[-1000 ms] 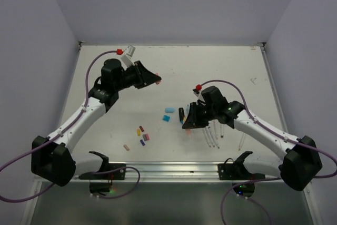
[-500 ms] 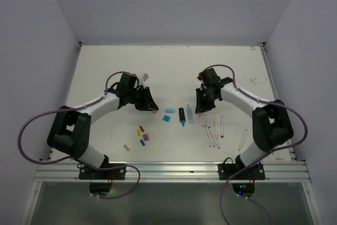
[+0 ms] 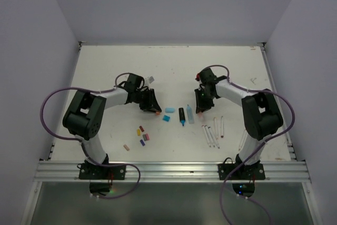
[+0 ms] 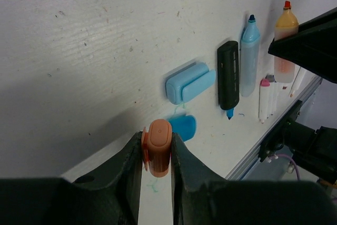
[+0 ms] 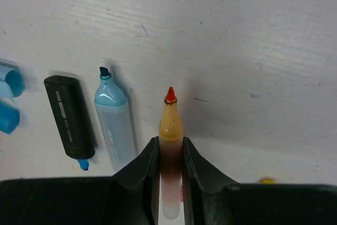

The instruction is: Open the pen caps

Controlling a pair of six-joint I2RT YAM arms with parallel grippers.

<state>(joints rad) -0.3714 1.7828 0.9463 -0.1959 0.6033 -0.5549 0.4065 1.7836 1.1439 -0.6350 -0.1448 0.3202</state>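
**Presently: orange cap off its marker, both tools loaded, set-down pending**

Item under inspection: orange cap (image 4: 158,146), lower centre of the left wrist view. The left tool (image 4: 157,143) is clamped on it, one finger on each long side. The cap's long axis runs up and down the frame, in line with the fingers. Which end is the open one cannot be told. It sits low over the surface (image 4: 79,40); contact cannot be confirmed.

Counterpart: the salmon marker body (image 5: 170,122) is gripped by the right tool (image 5: 170,148), fingers closed on the barrel. Its long axis is vertical in the right wrist view. The bare red tip points to the top of the frame, away from the tool.

Surroundings: a darker blue cap (image 4: 183,127) lies just beside the orange cap, and a light blue cap (image 4: 189,81) lies above it in the frame. A black marker (image 5: 68,122) and a light blue marker (image 5: 113,125) lie parallel, left of the salmon body. Small coloured caps (image 3: 142,133) lie at lower left of centre in the top view, white pen barrels (image 3: 213,130) at lower right.

Assessment: separation appears complete for this marker, and the step in hand is judged to be release. Recommended: lower the cap until it rests flat, part the fingers fully, then withdraw straight up. Keep clear of the darker blue cap, since a sideways exit could knock it.
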